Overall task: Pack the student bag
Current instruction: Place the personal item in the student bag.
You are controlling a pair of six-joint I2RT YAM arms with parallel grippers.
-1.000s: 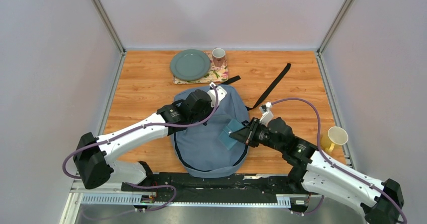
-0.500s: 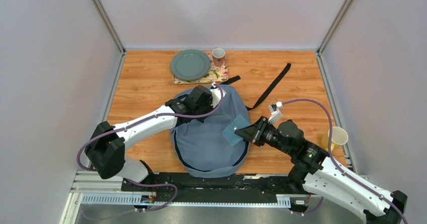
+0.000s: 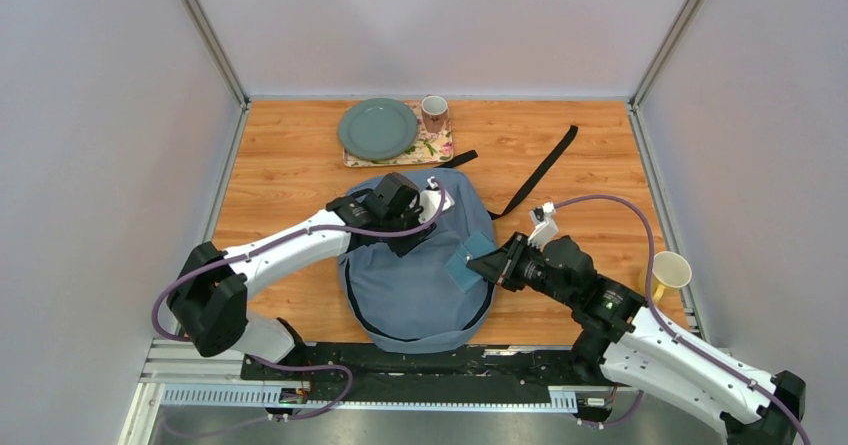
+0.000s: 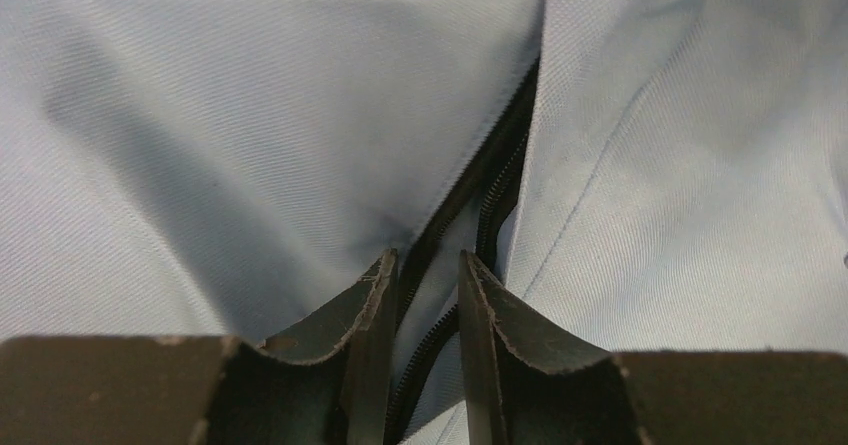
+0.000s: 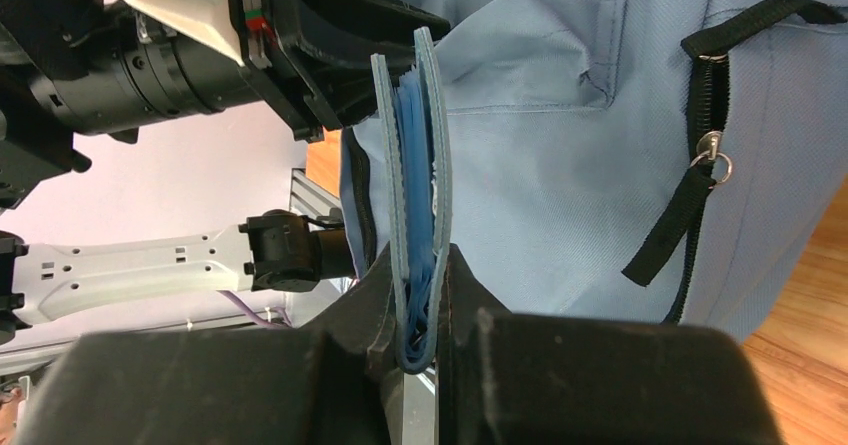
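Bag (image 3: 410, 285) flat at mid-frame in top view, just above the arm bases. Right gripper (image 3: 492, 265) at bag's right edge, clenched on thin blue notebook (image 3: 468, 261). Left gripper (image 4: 425, 265) over bag's upper part, fingers parted astride the zip (image 4: 490, 195), gripping nothing. Since a second ago: notebook backed slightly right, left fingers released. Bare table (image 3: 290, 165) on the left, yellow cup on the right; tray (image 3: 435, 150) at far edge.

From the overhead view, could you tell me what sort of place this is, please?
Probably a robot test cell rather than a home: a wooden table boxed in by plain grey walls, two robot arms bolted to a rail at its edge, and a backpack laid out.
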